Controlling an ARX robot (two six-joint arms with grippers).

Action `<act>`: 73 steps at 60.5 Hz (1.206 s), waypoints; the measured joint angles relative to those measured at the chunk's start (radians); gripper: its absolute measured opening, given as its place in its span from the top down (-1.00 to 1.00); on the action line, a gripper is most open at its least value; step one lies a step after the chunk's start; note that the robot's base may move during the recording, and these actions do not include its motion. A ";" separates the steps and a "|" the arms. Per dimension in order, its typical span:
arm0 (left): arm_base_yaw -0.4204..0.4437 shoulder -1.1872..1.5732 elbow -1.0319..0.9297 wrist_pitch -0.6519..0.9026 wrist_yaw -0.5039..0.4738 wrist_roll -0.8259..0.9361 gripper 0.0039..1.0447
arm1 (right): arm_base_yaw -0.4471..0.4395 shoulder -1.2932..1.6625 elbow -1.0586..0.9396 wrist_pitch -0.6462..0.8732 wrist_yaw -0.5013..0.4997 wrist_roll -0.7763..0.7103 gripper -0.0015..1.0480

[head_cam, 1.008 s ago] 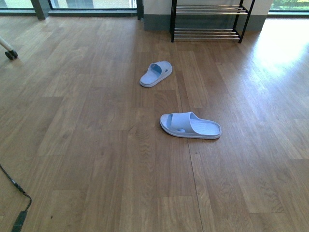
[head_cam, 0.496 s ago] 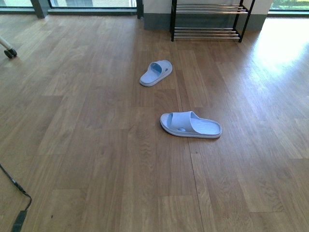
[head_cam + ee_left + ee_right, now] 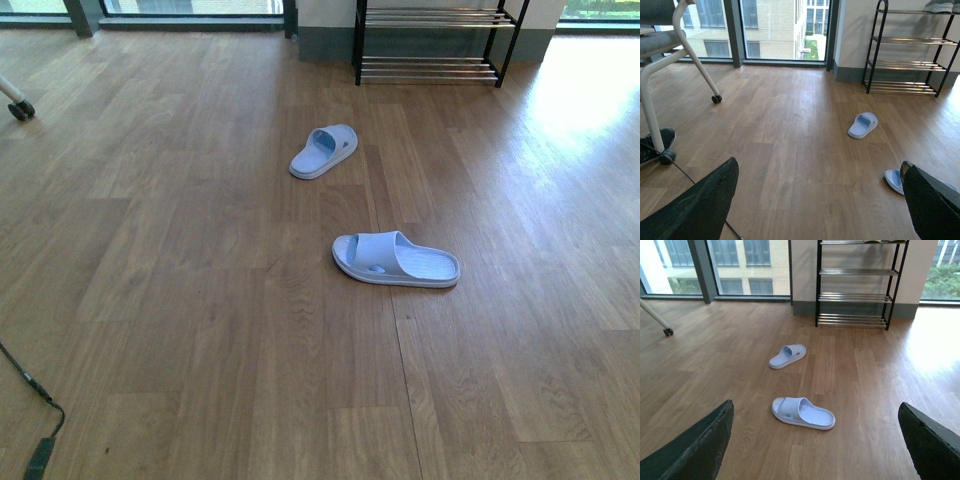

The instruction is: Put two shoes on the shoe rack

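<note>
On the floor (image 3: 180,250), two slides (image 3: 395,260) (image 3: 323,152), one rack (image 3: 428,70)

**Floor, cable, chair and windows**

A brown wooden plank floor (image 3: 200,300) fills the room, with a bright patch of sunlight (image 3: 585,95) at the far right. A thin black cable (image 3: 28,382) lies on it at the near left and ends in a dark plug (image 3: 40,458). Further left stands a grey-seated chair (image 3: 657,42) with white tube legs. One small black caster wheel (image 3: 716,99) of it touches the floor. A black sneaker (image 3: 652,142) lies just beside another leg. Behind, tall dark-framed windows (image 3: 710,25) show a beige building (image 3: 775,27).
</note>
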 joint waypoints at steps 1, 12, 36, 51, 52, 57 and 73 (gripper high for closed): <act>0.000 0.000 0.000 0.000 0.000 0.000 -0.83 | 0.000 0.000 0.000 0.000 0.000 0.000 -0.82; 0.000 0.000 0.000 0.000 -0.002 0.000 -0.83 | 0.000 0.000 0.000 0.000 -0.001 0.000 -0.82; 0.000 0.000 0.000 0.000 0.000 0.000 -0.83 | 0.000 0.000 0.000 0.000 0.000 0.000 -0.82; 0.000 0.000 0.000 0.000 0.001 0.000 -0.83 | 0.000 0.000 0.000 0.000 0.003 0.000 -0.82; 0.000 0.000 0.000 0.000 0.001 0.000 -0.83 | 0.000 0.000 0.000 0.000 0.003 0.000 -0.82; 0.000 0.000 0.000 0.000 0.001 0.000 -0.83 | 0.000 0.000 0.000 0.000 0.003 0.000 -0.82; 0.000 0.000 0.000 0.000 0.000 0.000 -0.83 | 0.000 0.000 0.000 0.000 0.002 0.000 -0.82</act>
